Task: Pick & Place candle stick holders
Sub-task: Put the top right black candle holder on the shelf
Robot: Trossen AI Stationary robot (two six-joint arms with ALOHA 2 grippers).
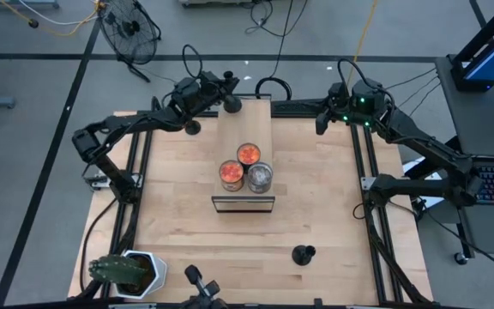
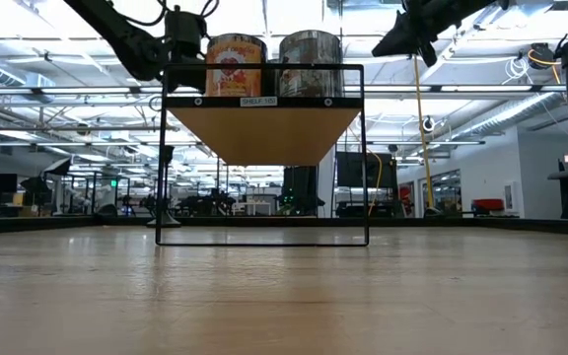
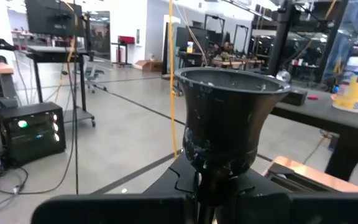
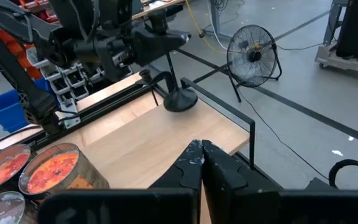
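Candle stick holder [image 4: 179, 98] pinched by its stem in the left tool [image 4: 165, 41], base down at the far corner of the wooden shelf [image 1: 245, 129], upper centre of the high view. Seems to touch the shelf top or hang just above it; cannot tell which. Fills the left wrist view as a dark cup [image 3: 229, 118] rising between narrowly closed fingers.

Looks like the placing step for this holder: carried to the shelf, not yet let go. Calls next for settling the disc base flat on the wood, well apart from the three jars [image 1: 247, 167] near the shelf's front edge, then parting the fingers and backing straight out sideways so the wide cup does not catch and tip.

Second holder [image 1: 304, 254] upright on the desk [image 1: 178, 232], lower right of centre in the high view, waiting to be fetched. Third one not made out.

Right tool [image 1: 322, 118] closed on nothing, parked at the upper right beside the shelf's far end. Potted plant [image 1: 127, 271] at the lower left, well clear of the work.
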